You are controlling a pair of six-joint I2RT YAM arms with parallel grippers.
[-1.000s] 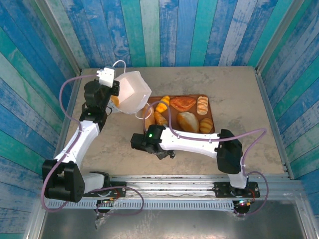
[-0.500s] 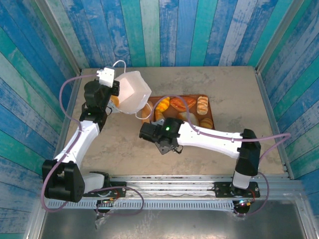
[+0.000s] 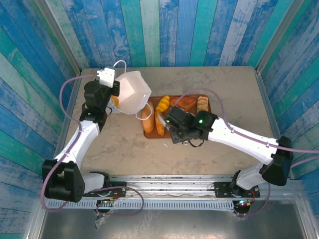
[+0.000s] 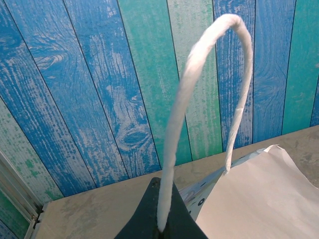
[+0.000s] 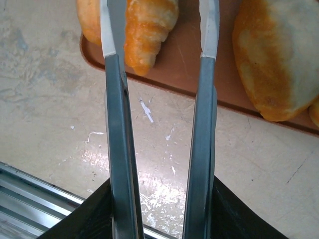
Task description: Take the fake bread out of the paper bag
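Top external, right gripper (image 3: 173,127) shifted rightward, holding open tongs above tray (image 3: 149,134)

Glossy fake bread (image 5: 149,25), matt paper bag (image 3: 132,92) with rough cord handle (image 4: 199,74)

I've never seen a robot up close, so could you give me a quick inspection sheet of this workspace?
Surface: beige table, scuffed.
Job's things: paper bag held by its cord handle; several pieces of bread lie on the tray.
Clutter: nothing seen.
Grippers: left jaws shut on the handle; right jaws holding open tongs over the tray's near edge.
Cables: purple cables loop off both arms.
Surroundings: blue-green plank walls.
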